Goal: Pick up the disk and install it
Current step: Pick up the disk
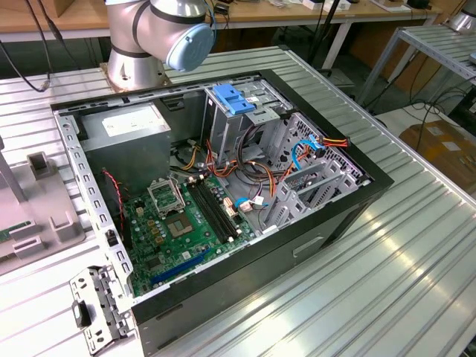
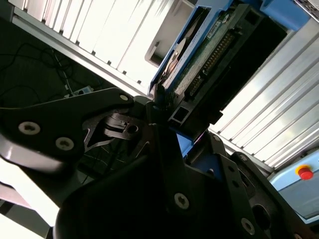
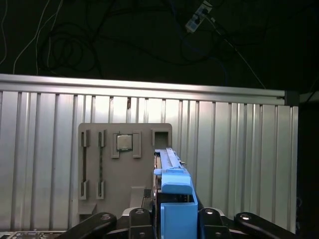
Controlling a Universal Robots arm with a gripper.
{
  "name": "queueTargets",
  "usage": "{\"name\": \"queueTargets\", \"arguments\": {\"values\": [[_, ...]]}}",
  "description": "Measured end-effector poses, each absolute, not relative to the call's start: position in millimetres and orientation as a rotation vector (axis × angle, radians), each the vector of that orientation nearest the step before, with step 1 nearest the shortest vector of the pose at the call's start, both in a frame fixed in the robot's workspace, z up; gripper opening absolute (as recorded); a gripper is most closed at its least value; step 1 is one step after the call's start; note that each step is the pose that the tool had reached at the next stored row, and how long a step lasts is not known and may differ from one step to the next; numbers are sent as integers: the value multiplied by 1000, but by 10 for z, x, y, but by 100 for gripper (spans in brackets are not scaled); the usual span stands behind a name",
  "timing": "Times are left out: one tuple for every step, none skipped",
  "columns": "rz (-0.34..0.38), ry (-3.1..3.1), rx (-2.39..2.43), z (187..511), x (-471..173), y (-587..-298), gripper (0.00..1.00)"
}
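The gripper (image 3: 177,221) hangs above the grey fixture (image 3: 124,184) on the ribbed table (image 3: 239,149). Its fingers (image 3: 207,217) are closed narrow on the disk (image 3: 175,191), which stands on edge between them.

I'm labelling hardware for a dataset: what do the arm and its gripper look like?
The arm has fat silver-grey cylindrical joints, one closed by a round light-blue cap. In the second wrist view the gripper is matt black, built of flat linkage plates pinned with silver screws.

Disk (image 3: 172,186) w/ blue rails, edge-on, clamped in pincer (image 3: 173,219).
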State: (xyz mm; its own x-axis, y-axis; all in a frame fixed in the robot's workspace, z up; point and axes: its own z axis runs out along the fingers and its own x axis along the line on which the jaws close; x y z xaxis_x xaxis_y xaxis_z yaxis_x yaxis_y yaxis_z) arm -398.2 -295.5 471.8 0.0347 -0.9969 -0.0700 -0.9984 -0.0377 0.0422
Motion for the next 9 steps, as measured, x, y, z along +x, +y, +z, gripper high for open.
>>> {"name": "queueTargets", "arguments": {"values": [[125,2166,-2246,4718,-3976,-2955,37],[125,2166,-2247,4718,-3966,-2956,37],[125,2166,-2247,4718,-3960,-2956,37],[125,2166,-2247,4718,-3955,-2956,37],[125,2166,-2247,4718,-3946,-2957,37],[124,2166,-2247,4718,-3940,-2957,37],[125,2166,-2247,4718,-3934,-2958,37],[125,2166,-2247,4718,-3905,-2961,37],[125,2166,-2247,4718,-3890,-2963,37]]}}
